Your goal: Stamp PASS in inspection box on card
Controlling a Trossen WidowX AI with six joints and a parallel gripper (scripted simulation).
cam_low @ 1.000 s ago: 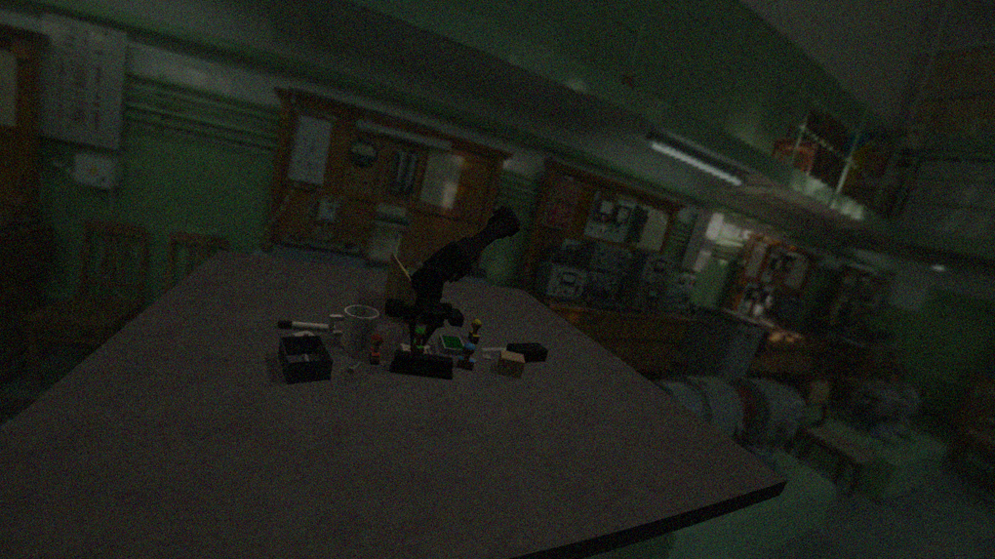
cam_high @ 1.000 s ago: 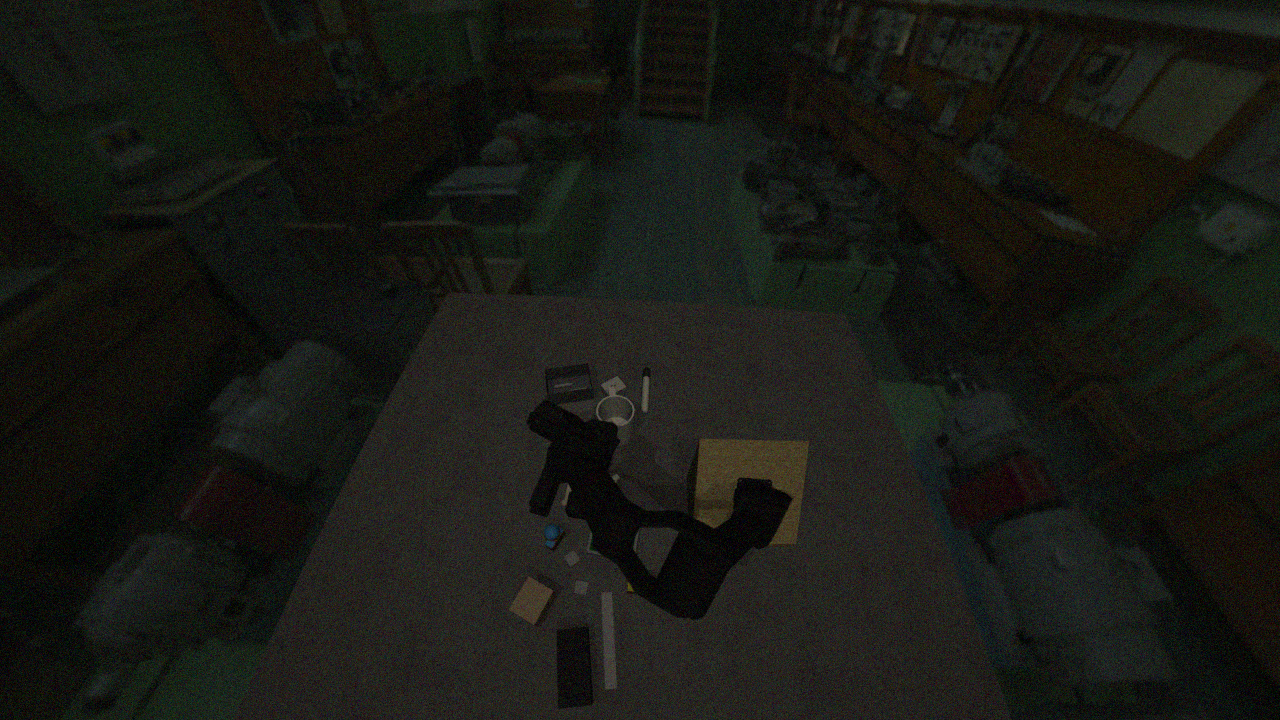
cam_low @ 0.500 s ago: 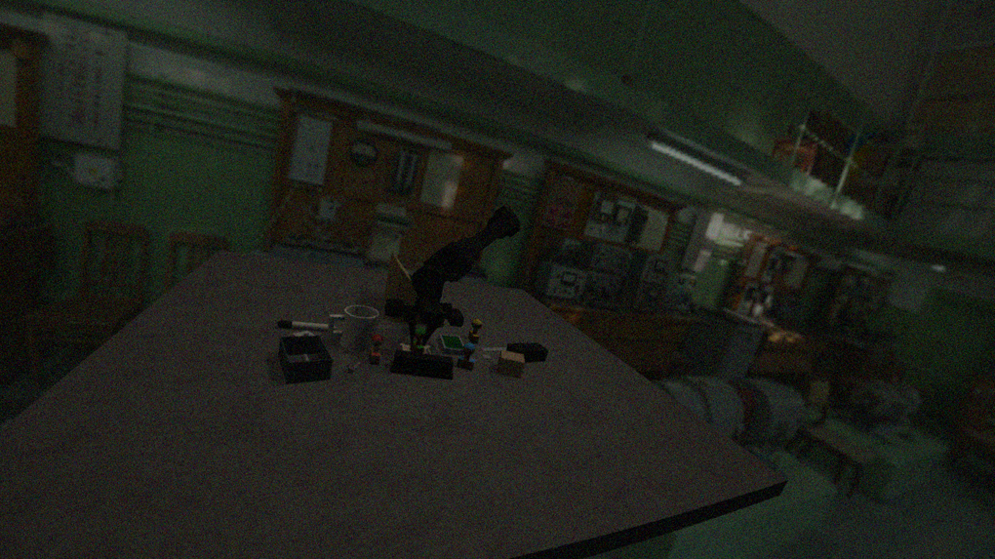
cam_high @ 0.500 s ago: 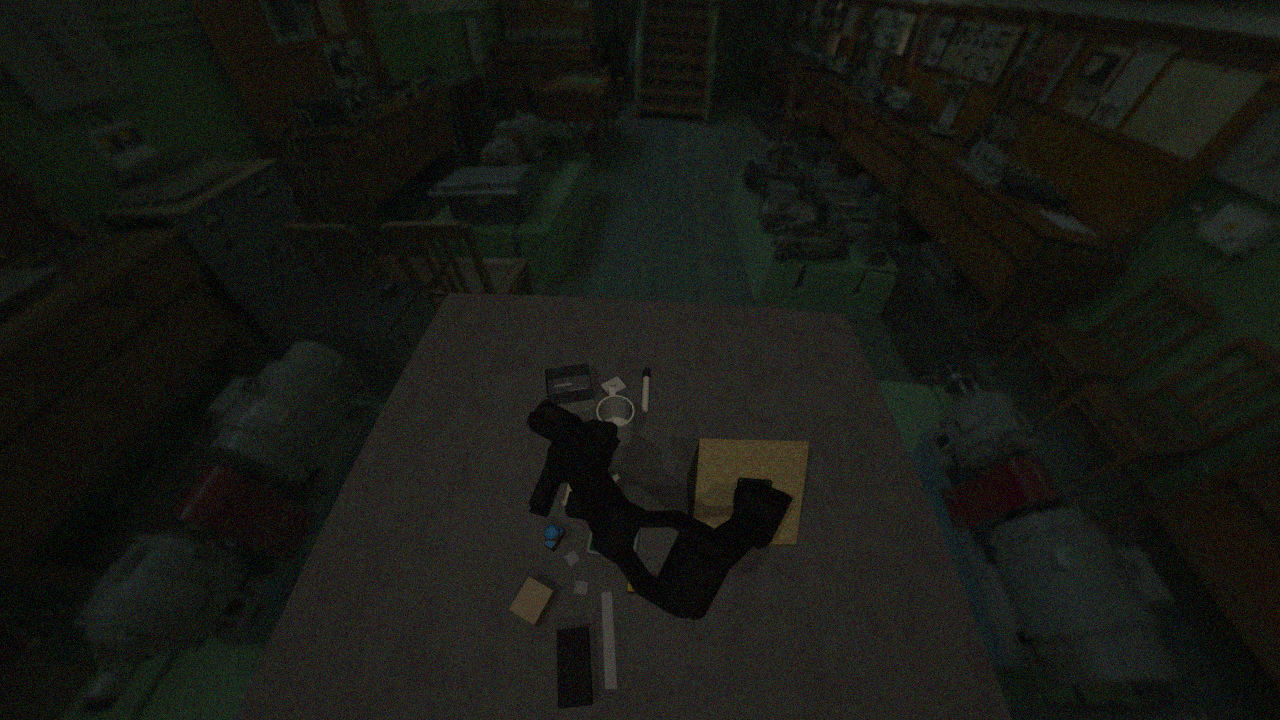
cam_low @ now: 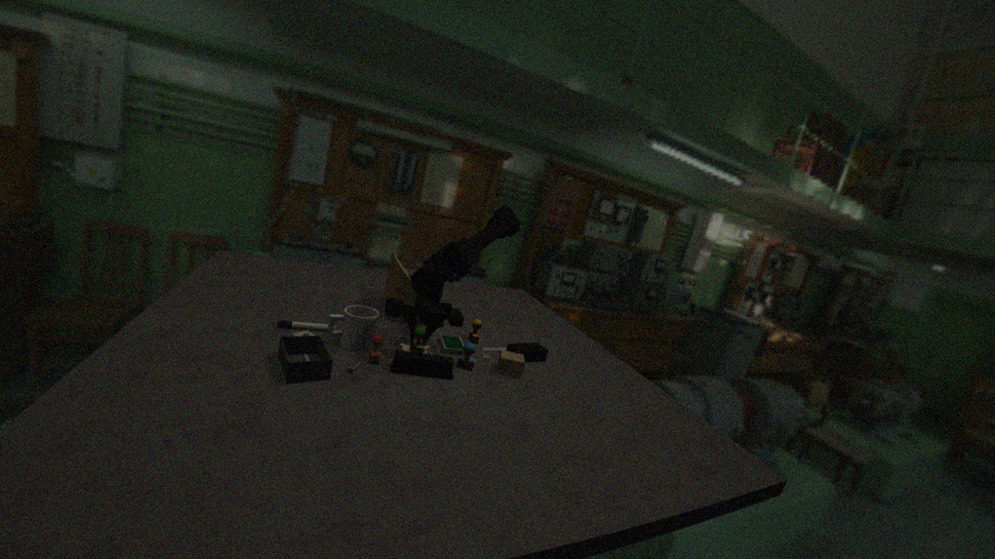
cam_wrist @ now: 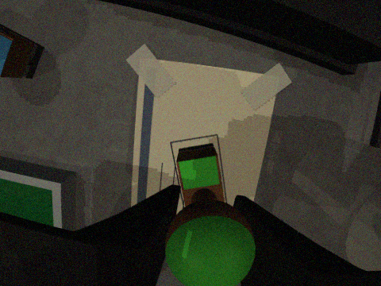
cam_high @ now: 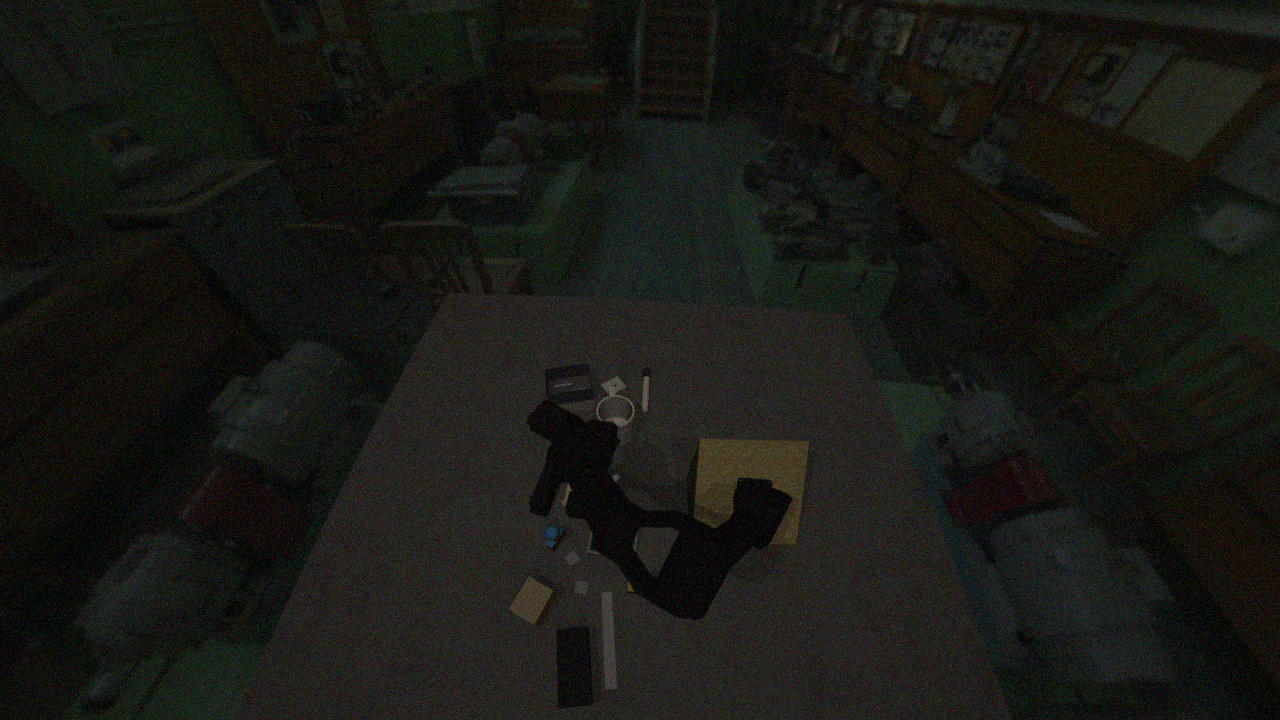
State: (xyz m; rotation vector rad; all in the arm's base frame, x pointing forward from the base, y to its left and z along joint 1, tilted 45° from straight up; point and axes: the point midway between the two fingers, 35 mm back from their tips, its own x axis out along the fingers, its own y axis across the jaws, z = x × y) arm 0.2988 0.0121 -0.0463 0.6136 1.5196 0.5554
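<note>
My gripper (cam_wrist: 206, 199) is shut on the green-knobbed stamp (cam_wrist: 210, 250) (cam_low: 420, 329), held roughly upright over the card (cam_wrist: 206, 99). In the wrist view the stamp's base lies within the thin outline of the inspection box (cam_wrist: 194, 138); the box's near end is hidden by stamp and fingers. I cannot tell whether the base touches the card. No print shows in the visible part of the box. The green ink pad (cam_wrist: 25, 202) (cam_low: 452, 344) is left of the card in the wrist view. In the top view the arm hides the card and fingertips.
A blue-knobbed stamp (cam_high: 553, 535) (cam_low: 467, 357) (cam_wrist: 5, 52), a red-knobbed one (cam_low: 376, 349) and a yellow-knobbed one (cam_low: 475, 329) stand nearby. A long black block (cam_low: 422, 366) (cam_wrist: 278, 25) lies beyond the card's taped edge. A mug (cam_high: 614, 413) (cam_low: 357, 332), an open black box (cam_low: 303, 363) and a wooden block (cam_high: 531, 600) stand around.
</note>
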